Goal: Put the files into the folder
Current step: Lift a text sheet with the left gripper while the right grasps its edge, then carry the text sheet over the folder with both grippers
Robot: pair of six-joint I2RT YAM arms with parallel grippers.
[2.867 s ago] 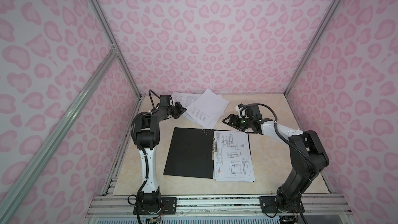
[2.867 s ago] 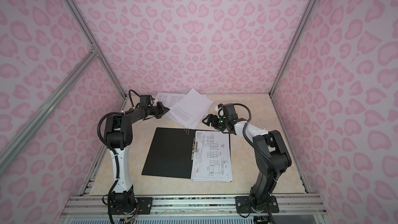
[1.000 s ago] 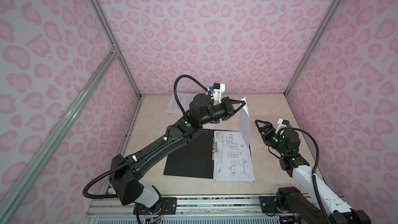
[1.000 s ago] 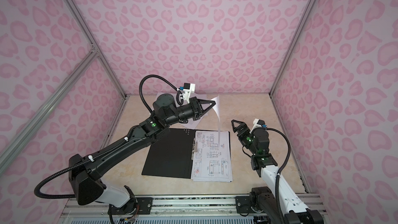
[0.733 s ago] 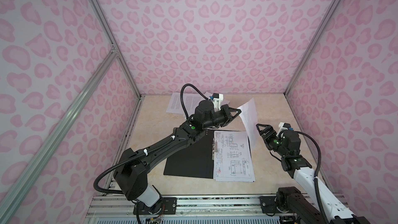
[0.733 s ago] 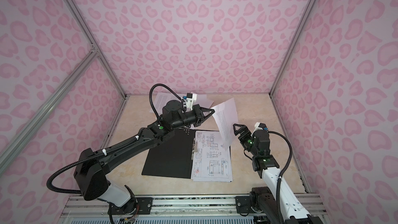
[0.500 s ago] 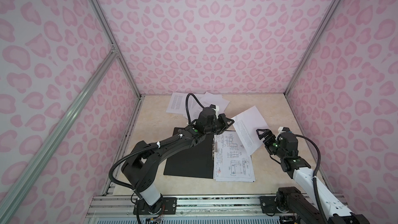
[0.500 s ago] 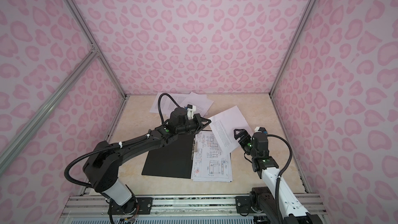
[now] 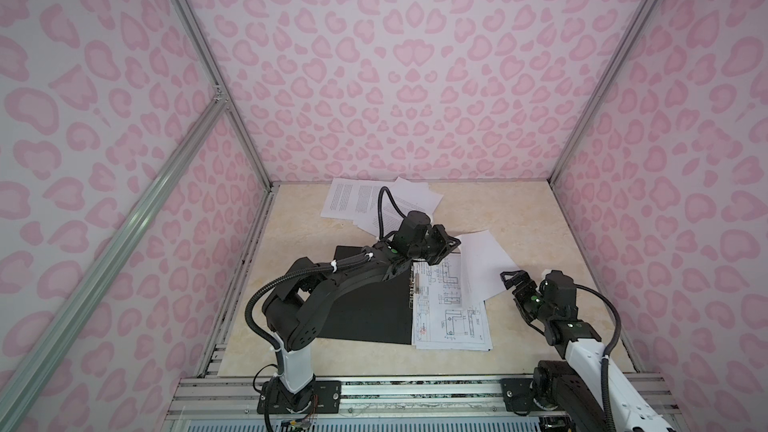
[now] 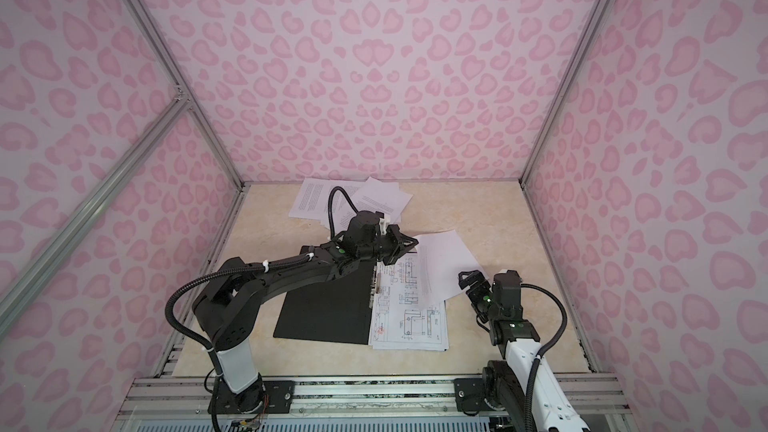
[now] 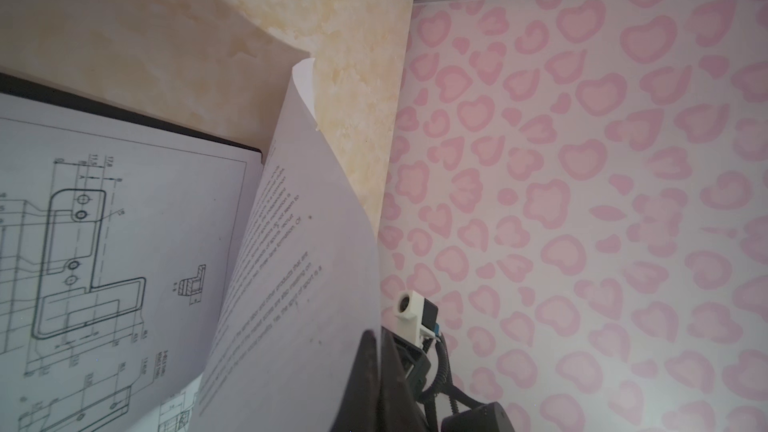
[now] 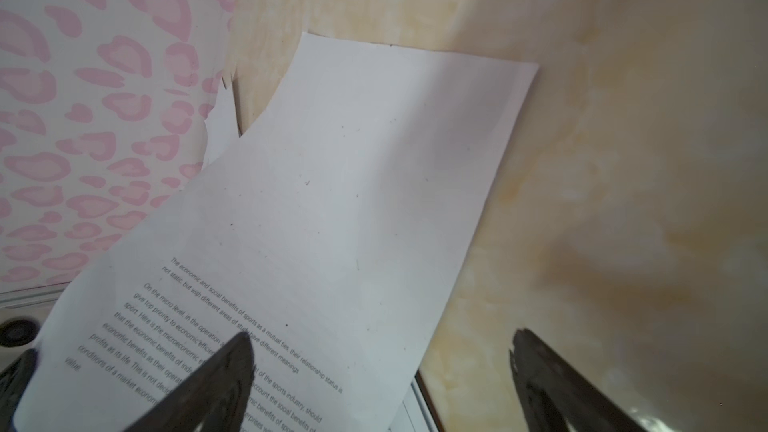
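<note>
The printed white paper sheet [image 9: 484, 261] is pinched by one far corner in the left gripper [image 9: 456, 242], whose jaws are closed on it. Its long axis runs from far to near, slanting a little to the right, with the text side up. It bows from the lifted corner down toward the beige marbled tabletop [image 9: 540, 222]; whether its low edge touches the table I cannot tell.

Its left margin overlaps the right edge of the white sheet of technical line drawings [image 9: 451, 320]. That sheet lies flat on the right half of the open folder [image 9: 370, 301], which is black inside and also lies lengthwise far to near. The metal spine clip [image 9: 412, 286] runs down the folder's middle. Beyond the folder, loose white printed sheets [image 9: 353, 201] lie fanned at the back of the table.

The black left arm [image 9: 299, 313] is folded at the elbow near its base, its forearm stretched low across the folder toward the far right.

The right gripper [image 9: 510, 280] sits just beside the sheet's near right edge, jaws spread wide. In the right wrist view one finger [image 12: 232, 367] is in front of the text and the other is over bare table. The right arm [image 9: 590, 361] rises from the near right corner, wrist pointing far and left.
</note>
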